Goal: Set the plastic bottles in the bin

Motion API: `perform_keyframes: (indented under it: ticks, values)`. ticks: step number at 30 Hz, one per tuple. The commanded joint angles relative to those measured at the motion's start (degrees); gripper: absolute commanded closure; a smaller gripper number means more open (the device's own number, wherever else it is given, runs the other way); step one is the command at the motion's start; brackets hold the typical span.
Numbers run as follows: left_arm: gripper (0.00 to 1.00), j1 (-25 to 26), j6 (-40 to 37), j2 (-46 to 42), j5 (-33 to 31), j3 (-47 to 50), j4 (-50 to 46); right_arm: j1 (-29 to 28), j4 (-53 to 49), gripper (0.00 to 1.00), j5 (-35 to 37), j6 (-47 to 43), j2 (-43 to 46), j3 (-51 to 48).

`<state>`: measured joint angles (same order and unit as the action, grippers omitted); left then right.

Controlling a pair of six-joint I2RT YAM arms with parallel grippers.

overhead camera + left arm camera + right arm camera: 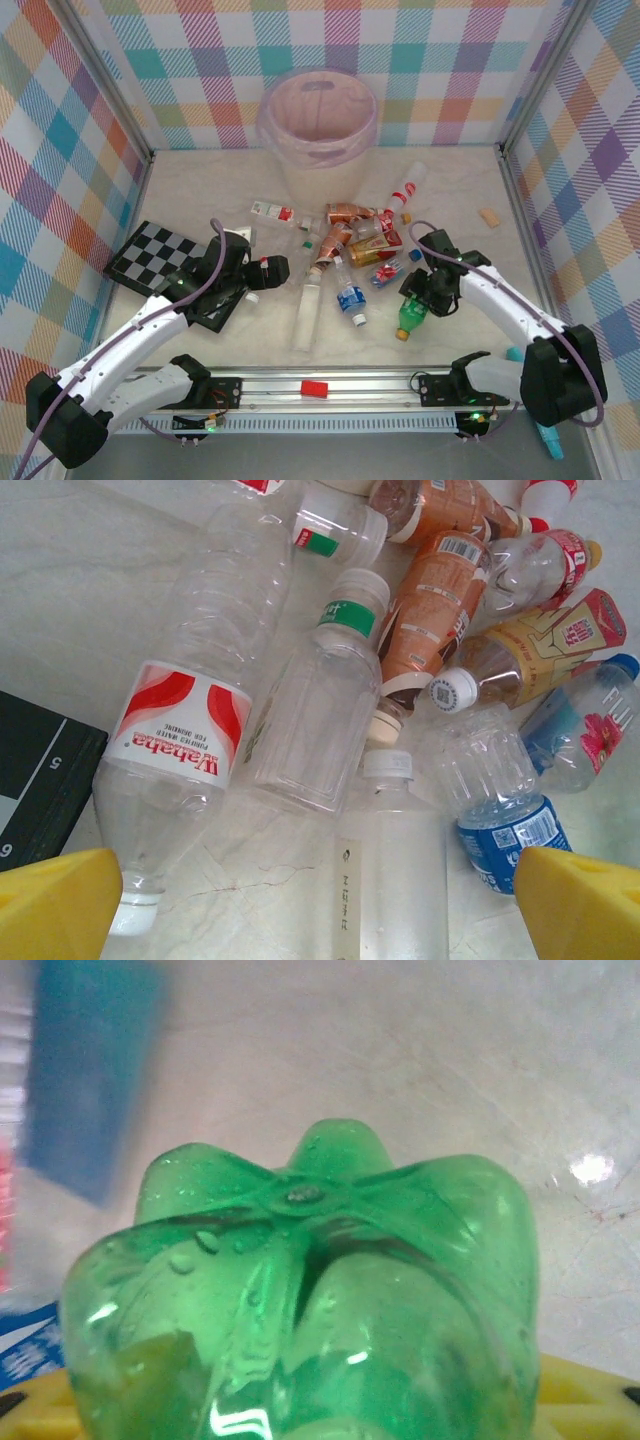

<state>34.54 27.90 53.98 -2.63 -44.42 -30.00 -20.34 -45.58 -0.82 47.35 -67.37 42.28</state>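
Btl pile (341, 241) nr upright bin (312, 176)

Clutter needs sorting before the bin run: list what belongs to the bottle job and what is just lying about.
Job in hand:
plastic bottles, including the green bottle held by the right gripper
bin

Just lying about:
checkered board
small tan piece
red block

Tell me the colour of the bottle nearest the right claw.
Green; the bottle shows best in the right wrist view.
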Motion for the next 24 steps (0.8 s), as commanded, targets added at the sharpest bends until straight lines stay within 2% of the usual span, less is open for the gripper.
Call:
perform_keyframes:
  ticks: [1,5,9,15,24]
  values:
    - [0.0,0.43,1.76,-0.76,0.67,1.35,-0.02,-0.39,-4.21,0.43,-1.12,-3.6,2.57,5.35]
    - [0.0,0.51,1.74,0.31,1.99,1.98,0.55,-0.26,-2.69,0.46,-2.42,-15.23,0.82,14.39]
    - [0.0,0.88,2.39,-0.19,3.55,2.74,0.71,-0.23,-2.59,0.51,-3.38,-22.32,-3.21,26.15]
    - [0.0,3.07,3.2,-1.57,3.39,4.31,-1.39,-0.21,0.34,0.57,-5.78,-28.3,-9.97,41.27]
    - [0.0,7.23,4.2,-2.87,2.77,6.46,-2.3,-0.16,6.27,0.6,-10.36,-30.13,-23.48,63.34]
